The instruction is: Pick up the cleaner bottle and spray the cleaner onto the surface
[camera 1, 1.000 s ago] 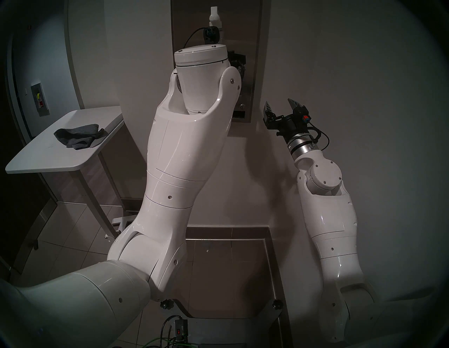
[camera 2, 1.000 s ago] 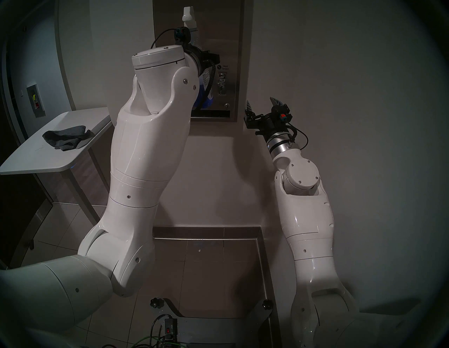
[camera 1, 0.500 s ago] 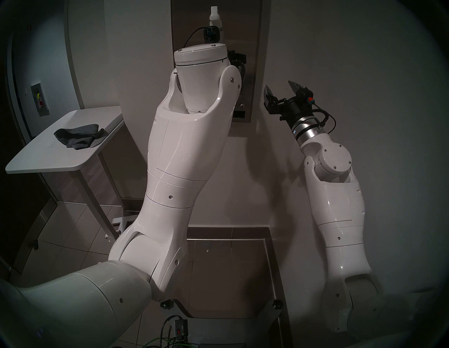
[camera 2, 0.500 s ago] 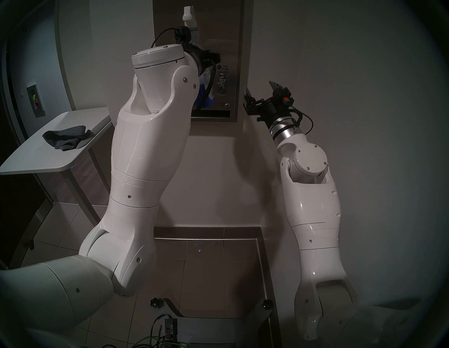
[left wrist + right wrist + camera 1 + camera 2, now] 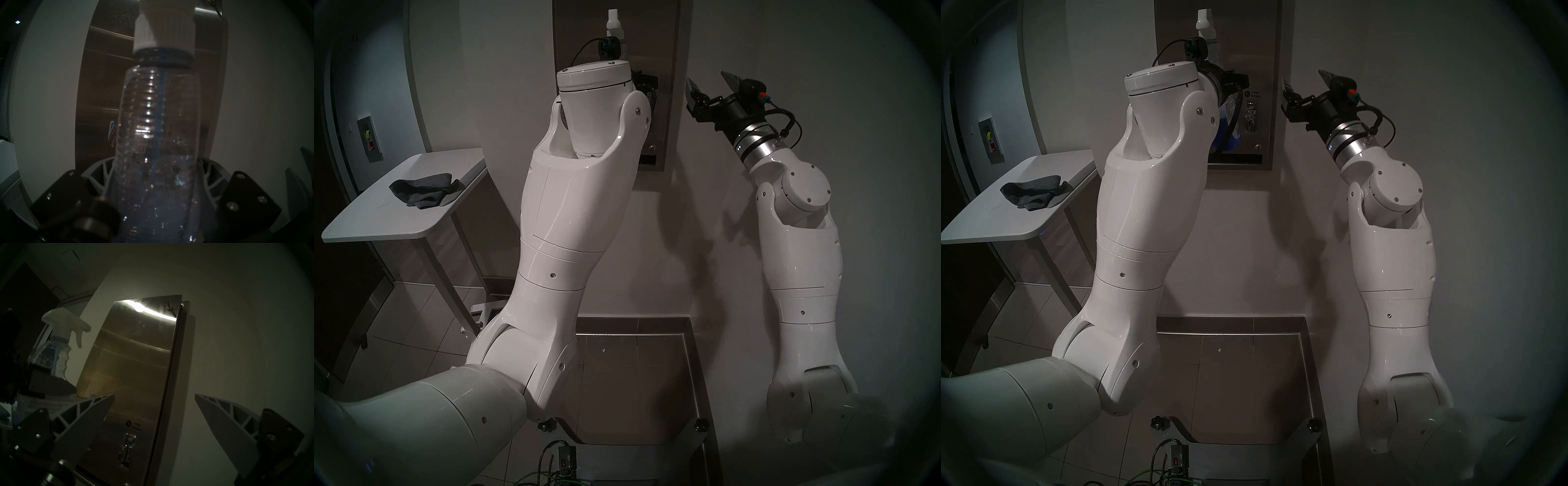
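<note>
My left gripper [image 5: 155, 169] is shut on the clear cleaner bottle [image 5: 158, 118], gripping its ribbed body and holding it upright. The white spray head [image 5: 612, 22] rises above my left wrist, nozzle toward the surface. The surface is a tall brushed-steel wall dispenser [image 5: 136, 353] [image 5: 1253, 44]. Blue cleaner [image 5: 1229, 139] shows low in the bottle behind my left forearm. Fine specks dot the upper steel [image 5: 122, 15]. My right gripper [image 5: 710, 81] [image 5: 154, 395] is open and empty. It hangs close to the dispenser's right edge, at mid height, with the bottle [image 5: 62, 338] to its left.
A white table [image 5: 382, 220] at the left carries a crumpled dark grey cloth [image 5: 422, 190]. The white wall [image 5: 789, 51] runs behind and to the right of the dispenser. My raised left forearm [image 5: 572, 190] hides the dispenser's lower left part. Tiled floor lies below.
My right arm has risen along the wall, from below the dispenser's bottom corner to beside its middle, gripper still open. The left arm and bottle have stayed put.
</note>
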Robot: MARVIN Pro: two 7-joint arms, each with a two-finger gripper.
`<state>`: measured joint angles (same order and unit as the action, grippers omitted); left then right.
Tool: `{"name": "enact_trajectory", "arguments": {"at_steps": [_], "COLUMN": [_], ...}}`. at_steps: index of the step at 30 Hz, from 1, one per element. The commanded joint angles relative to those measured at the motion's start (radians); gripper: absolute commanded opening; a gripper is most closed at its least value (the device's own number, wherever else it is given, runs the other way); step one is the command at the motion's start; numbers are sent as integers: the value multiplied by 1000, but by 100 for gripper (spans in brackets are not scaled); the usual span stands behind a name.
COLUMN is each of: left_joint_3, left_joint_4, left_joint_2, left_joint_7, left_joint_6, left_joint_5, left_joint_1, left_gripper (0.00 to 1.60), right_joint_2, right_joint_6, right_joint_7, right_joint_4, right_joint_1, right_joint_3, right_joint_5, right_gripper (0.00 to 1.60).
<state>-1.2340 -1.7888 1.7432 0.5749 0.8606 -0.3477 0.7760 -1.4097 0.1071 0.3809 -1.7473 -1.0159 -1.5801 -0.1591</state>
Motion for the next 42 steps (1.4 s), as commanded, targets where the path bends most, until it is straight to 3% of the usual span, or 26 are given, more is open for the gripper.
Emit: {"name": "enact_trajectory", "arguments": {"at_steps": [1,5,6,9,10,12,13,21,26,30,42], "left_joint_3": [0,0,-1,-1,-1,-2,-2,-3,-5,-5,-7], "left_joint_4": [-41,-41,-41,-41,-41,-41,-41,-41,-41,-42,-44], "left_joint_2": [14,15,15,16,16,17,17,19,20,21,24], "left_joint_7": [-3,-3,-3,-4,-4,-4,-4,-4,-5,-5,-6], "left_joint_6": [-19,-17,-17,-16,-15,-14,-14,-11,-9,-8,-9], "left_joint_5": [5,5,5,5,5,5,5,5,6,6,9], "left_joint_1": [-57,-55,-55,-54,-54,-53,-53,-51,-51,-51,-55], "left_gripper": [0,0,0,0,0,0,0,0,0,0,0], "right_joint_2": [-20,-39,-43,-56,-59,-67,-70,-90,-97,-97,-109], "right_joint_6": [56,88,106,132,149,160,178,250,327,374,460], "right_joint_7": [22,33,39,46,51,53,58,73,85,94,103], "right_joint_4": [-67,-99,-77,-87,-69,-85,-62,-43,18,49,136], "right_joint_1": [121,116,162,165,201,181,222,253,320,327,413], "right_joint_3": [13,21,29,34,40,39,45,43,29,11,-28], "right_joint_5": [-43,-68,-75,-90,-96,-104,-110,-143,-175,-194,-240], "right_gripper": [160,160,160,160,160,160,160,160,160,160,160]}}
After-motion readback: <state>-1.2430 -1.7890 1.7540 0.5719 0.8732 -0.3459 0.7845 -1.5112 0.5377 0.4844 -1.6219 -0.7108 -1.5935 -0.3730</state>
